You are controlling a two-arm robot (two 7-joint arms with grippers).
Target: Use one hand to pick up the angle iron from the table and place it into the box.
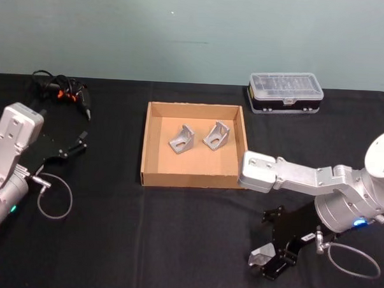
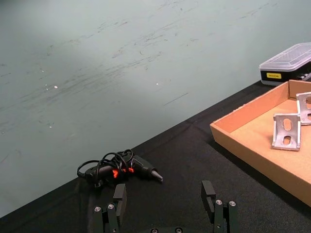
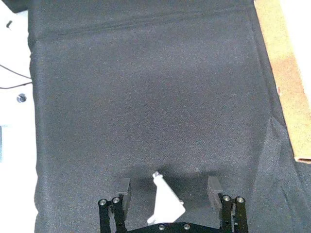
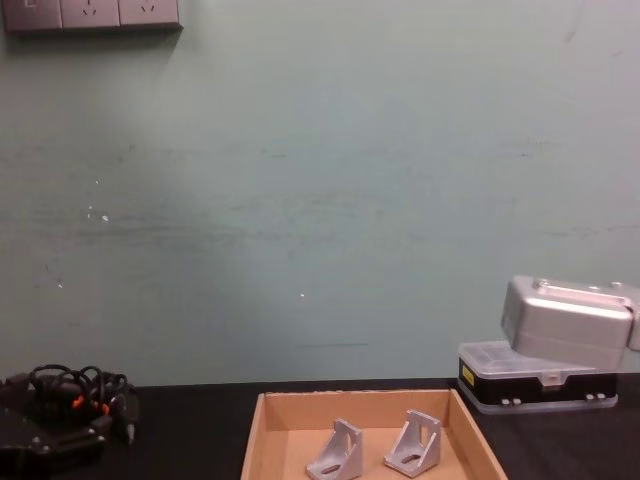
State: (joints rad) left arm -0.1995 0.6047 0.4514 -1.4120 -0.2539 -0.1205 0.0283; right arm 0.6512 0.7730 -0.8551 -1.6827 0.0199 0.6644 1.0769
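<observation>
One silver angle iron (image 1: 262, 255) lies on the black table (image 1: 143, 231) near the front right. My right gripper (image 1: 270, 261) is lowered around it. In the right wrist view the angle iron (image 3: 165, 204) sits between the fingers (image 3: 124, 189), which stand wide apart and clear of it; the right gripper (image 3: 168, 188) is open. The tan cardboard box (image 1: 190, 180) lies mid-table with two angle irons (image 1: 181, 138) (image 1: 216, 135) inside. My left gripper (image 1: 74, 145) rests at the far left, and the left wrist view shows the left gripper (image 2: 164, 194) open with nothing in it.
A clear-lidded plastic case (image 1: 285, 92) stands behind the box on the right. A black corded tool (image 1: 63, 90) lies at the back left. In the chest view the box (image 4: 350, 410) holds both irons (image 4: 335, 452) (image 4: 415, 445).
</observation>
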